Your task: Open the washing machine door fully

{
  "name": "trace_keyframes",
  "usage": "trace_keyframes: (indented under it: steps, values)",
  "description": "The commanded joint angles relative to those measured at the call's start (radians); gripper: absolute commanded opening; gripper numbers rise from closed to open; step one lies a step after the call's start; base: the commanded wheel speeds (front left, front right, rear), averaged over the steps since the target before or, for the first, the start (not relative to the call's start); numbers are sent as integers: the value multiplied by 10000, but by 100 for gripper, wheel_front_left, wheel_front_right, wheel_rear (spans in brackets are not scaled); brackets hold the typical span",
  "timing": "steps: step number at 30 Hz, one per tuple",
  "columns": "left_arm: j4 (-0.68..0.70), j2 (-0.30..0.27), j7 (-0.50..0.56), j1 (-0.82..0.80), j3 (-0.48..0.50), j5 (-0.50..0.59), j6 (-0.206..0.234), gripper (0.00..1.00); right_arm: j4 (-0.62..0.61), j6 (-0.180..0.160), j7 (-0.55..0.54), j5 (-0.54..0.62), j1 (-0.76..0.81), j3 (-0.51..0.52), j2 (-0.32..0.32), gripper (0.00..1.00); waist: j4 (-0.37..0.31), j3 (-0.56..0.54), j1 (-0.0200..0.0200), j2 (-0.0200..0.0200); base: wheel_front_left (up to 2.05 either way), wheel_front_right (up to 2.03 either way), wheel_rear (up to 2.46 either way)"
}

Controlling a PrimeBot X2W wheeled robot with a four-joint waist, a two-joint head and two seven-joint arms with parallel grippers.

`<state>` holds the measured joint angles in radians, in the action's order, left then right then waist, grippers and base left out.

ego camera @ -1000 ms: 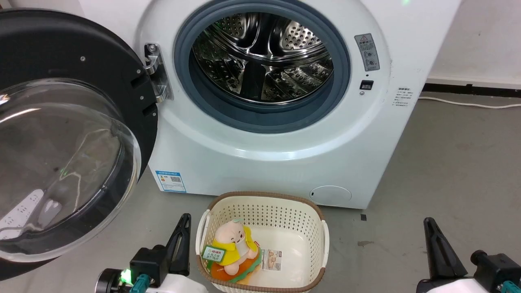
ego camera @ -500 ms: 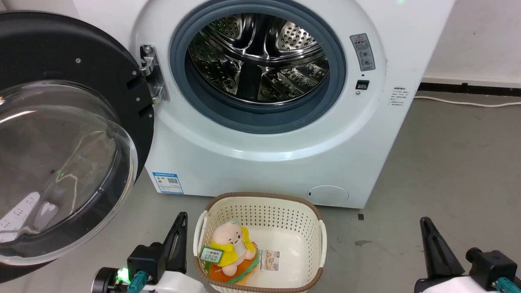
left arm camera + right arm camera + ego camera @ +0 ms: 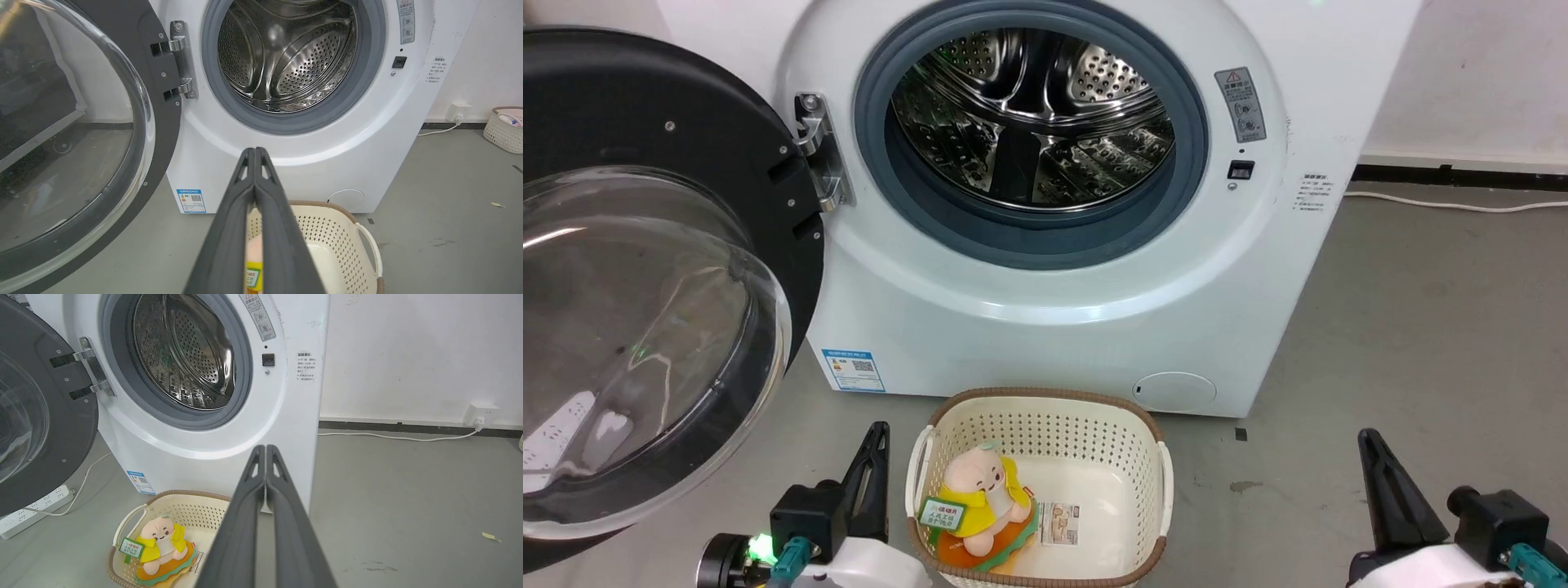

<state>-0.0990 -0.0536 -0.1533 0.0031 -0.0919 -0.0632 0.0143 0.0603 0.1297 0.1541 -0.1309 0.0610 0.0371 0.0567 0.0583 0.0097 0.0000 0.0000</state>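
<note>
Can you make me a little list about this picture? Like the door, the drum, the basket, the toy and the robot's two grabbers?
door: wide open, at the robot's left
washer: white, standing on the grey floor
drum: shiny steel, nothing seen inside
basket: on the floor, in front of the washer
toy: plush in yellow, lying in the basket
left gripper: shut, holding nothing, apart from the door
right gripper: shut, holding nothing
</note>
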Motion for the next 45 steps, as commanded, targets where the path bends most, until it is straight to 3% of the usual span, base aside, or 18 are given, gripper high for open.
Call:
trace_keyframes:
  steps: [1, 45]
  values:
    - [70, -8, 74, -13, 44, 64, -58, 0, -78, 4, -75, 106, -163, -30, -28, 0, -15, -3, 0, 0, 0, 0, 0]
    - [625, 17, 953, -24, 572, 406, -109, 0, -394, 8, -959, 831, -433, -236, -50, 0, -357, -60, 0, 0, 0, 0, 0]
